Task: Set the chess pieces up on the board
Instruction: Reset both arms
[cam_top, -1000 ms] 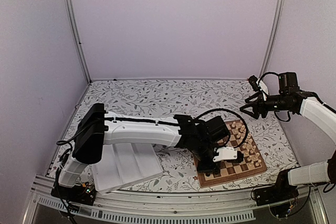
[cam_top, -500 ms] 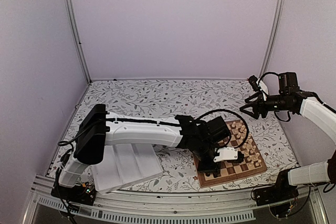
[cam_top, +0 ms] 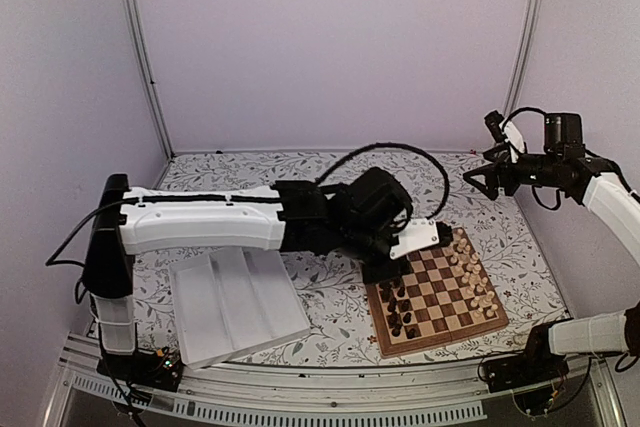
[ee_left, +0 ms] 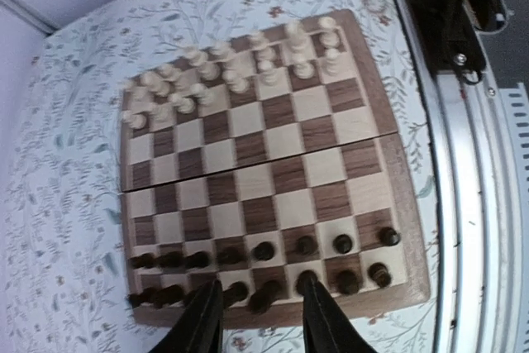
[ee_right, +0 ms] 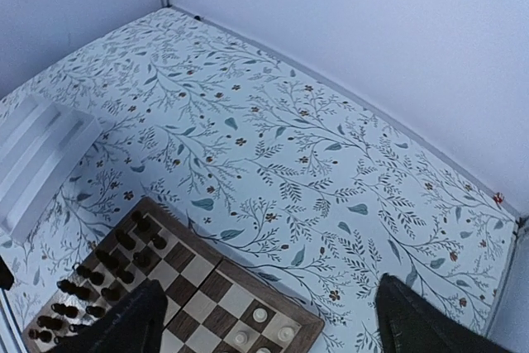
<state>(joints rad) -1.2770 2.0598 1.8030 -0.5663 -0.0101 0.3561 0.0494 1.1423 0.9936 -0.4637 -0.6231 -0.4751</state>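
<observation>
The board (cam_top: 447,285) lies at the right front of the table. Dark chess pieces (cam_top: 399,311) stand in two rows along its left side and cream chess pieces (cam_top: 472,274) along its right side. My left gripper (cam_top: 383,268) hovers over the board's left edge. In the left wrist view its fingers (ee_left: 204,320) stand apart above the dark rows (ee_left: 263,250), holding nothing, so it is open. The cream rows (ee_left: 233,70) are at the far side. My right gripper (cam_top: 480,179) hangs high at the back right, wide open and empty, and its view shows the board's corner (ee_right: 216,282).
A white ridged tray (cam_top: 235,307) lies at the front left, also visible at the left edge of the right wrist view as the tray (ee_right: 35,163). The floral tablecloth (cam_top: 260,182) covers the table. Grey walls and metal posts (cam_top: 142,57) enclose it.
My left arm has lifted off the board and moved toward the back of the table, its jaws widening and leaving the dark pieces standing. My right gripper rose slightly and opened wider.
</observation>
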